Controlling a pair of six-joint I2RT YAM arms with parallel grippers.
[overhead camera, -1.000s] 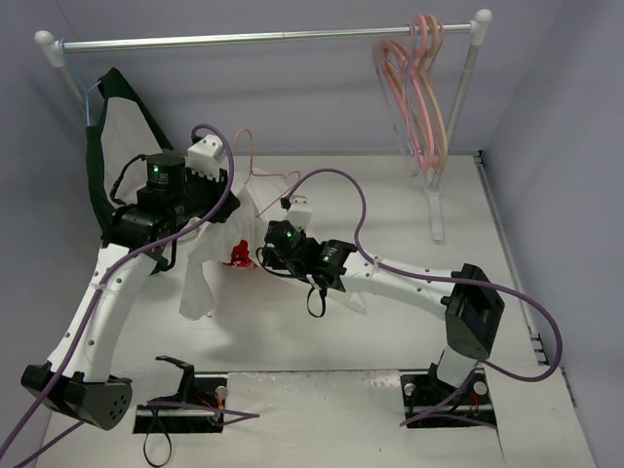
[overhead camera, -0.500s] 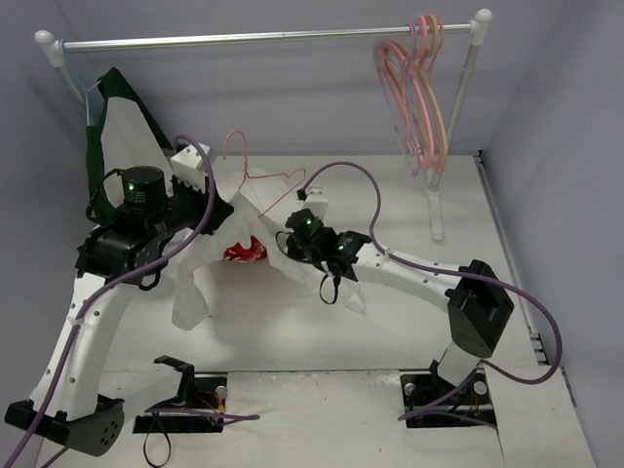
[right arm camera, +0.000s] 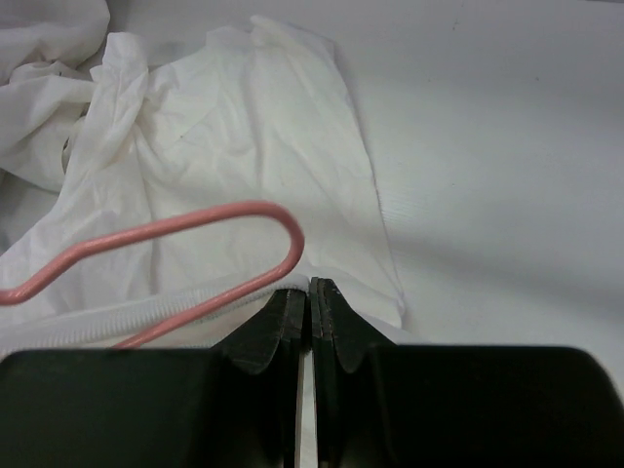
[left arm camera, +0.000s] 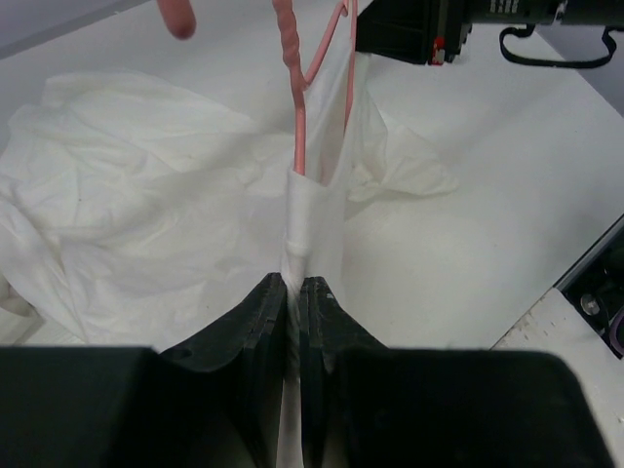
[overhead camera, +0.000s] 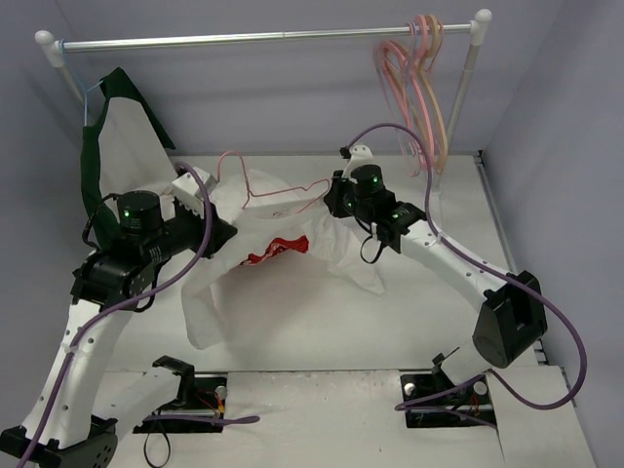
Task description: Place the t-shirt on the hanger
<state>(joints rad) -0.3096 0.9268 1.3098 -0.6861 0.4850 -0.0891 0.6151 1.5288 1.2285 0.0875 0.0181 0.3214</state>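
The white t-shirt (overhead camera: 292,268) with a red print (overhead camera: 273,252) hangs stretched between my two grippers above the table. The thin pale-pink hanger (overhead camera: 278,192) lies along its top edge, hook to the back left. My left gripper (overhead camera: 224,232) is shut on the shirt's left end; in the left wrist view its jaws (left arm camera: 294,285) pinch white cloth (left arm camera: 146,195) just below the hanger wire (left arm camera: 297,127). My right gripper (overhead camera: 329,203) is shut on the right end; in the right wrist view its jaws (right arm camera: 310,290) grip the shirt's ribbed edge (right arm camera: 146,310) beside the hanger's bend (right arm camera: 283,229).
A clothes rail (overhead camera: 263,39) spans the back. A white shirt with dark green trim (overhead camera: 112,146) hangs at its left end. Several pink and peach hangers (overhead camera: 419,93) hang at the right end by the rack's post (overhead camera: 450,146). The right arm's gripper body (left arm camera: 439,29) shows in the left wrist view.
My right gripper has moved right and back, my left arm has drawn a little to the front. The shirt is pulled wider between them, with the hanger along its top.
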